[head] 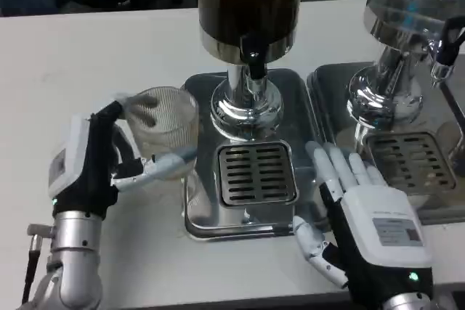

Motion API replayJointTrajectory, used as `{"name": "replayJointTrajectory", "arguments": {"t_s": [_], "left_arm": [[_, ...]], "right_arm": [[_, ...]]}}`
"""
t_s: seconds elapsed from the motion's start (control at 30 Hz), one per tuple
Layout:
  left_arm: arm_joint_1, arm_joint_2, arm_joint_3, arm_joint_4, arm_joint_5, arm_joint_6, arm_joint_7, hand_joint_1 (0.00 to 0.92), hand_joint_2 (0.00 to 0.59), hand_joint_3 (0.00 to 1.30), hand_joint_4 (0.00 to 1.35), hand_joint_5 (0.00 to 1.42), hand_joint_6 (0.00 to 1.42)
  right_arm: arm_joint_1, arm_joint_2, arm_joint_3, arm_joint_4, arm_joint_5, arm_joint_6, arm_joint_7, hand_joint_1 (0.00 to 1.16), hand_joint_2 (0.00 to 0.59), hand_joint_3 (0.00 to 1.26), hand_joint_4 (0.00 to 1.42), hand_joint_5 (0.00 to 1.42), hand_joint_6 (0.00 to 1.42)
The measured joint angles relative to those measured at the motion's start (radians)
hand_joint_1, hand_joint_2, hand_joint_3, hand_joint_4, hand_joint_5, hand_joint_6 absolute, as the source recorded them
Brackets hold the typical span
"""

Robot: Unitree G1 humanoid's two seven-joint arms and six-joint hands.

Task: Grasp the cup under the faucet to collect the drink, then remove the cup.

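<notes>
Left hand (98, 168) fingers pinching cup (163, 130), right hand (363, 212) fingers spread, label unreadable

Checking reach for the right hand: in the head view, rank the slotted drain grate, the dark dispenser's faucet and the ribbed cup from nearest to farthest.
1. Slotted drain grate, just left of the right hand.
2. Faucet, up and to the left.
3. Ribbed cup, far left, held by the left hand.

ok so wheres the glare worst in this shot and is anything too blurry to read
Head view: the strongest glare sits on the chrome dispenser base and the second chrome stand, with softer reflections across the steel drip tray. The ribbed glass cup in the left hand looks soft and see-through. The label on the right hand is too blurred to read.
</notes>
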Motion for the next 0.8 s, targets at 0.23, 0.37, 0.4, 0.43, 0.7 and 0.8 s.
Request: {"name": "replayJointTrajectory", "arguments": {"t_s": [0.23, 0.37, 0.4, 0.43, 0.7, 0.8], "left_arm": [[-0.010, -0.033, -0.081, -0.027, 0.104, -0.002, 0.026, 0.674, 0.000, 0.87, 1.03, 1.15, 1.35], [-0.054, -0.061, -0.110, -0.007, 0.126, 0.006, 0.044, 0.671, 0.000, 0.87, 1.03, 1.15, 1.35], [-0.066, -0.069, -0.117, 0.005, 0.129, 0.014, 0.050, 0.672, 0.000, 0.87, 1.03, 1.15, 1.35], [-0.078, -0.079, -0.122, 0.023, 0.133, 0.028, 0.055, 0.673, 0.000, 0.87, 1.03, 1.15, 1.35], [-0.171, -0.151, -0.199, 0.111, 0.199, 0.122, 0.093, 0.676, 0.005, 0.88, 1.04, 1.17, 1.35], [-0.194, -0.174, -0.223, 0.134, 0.208, 0.147, 0.110, 0.676, 0.005, 0.88, 1.04, 1.17, 1.35]], "right_arm": [[0.003, 0.002, -0.003, -0.006, -0.009, 0.001, -0.010, 0.00, 0.507, 0.00, 0.00, 0.00, 0.00], [0.017, 0.009, -0.003, -0.018, -0.012, 0.012, -0.015, 0.00, 0.507, 0.00, 0.00, 0.00, 0.00], [0.023, 0.010, -0.003, -0.022, -0.012, 0.016, -0.016, 0.00, 0.507, 0.00, 0.00, 0.00, 0.00], [0.024, 0.012, -0.003, -0.024, -0.012, 0.019, -0.017, 0.00, 0.507, 0.00, 0.00, 0.00, 0.00], [0.033, 0.038, 0.000, -0.028, -0.019, 0.035, -0.031, 0.00, 0.507, 0.00, 0.00, 0.00, 0.00], [0.036, 0.045, 0.000, -0.028, -0.022, 0.045, -0.040, 0.00, 0.507, 0.00, 0.00, 0.00, 0.00]]}}
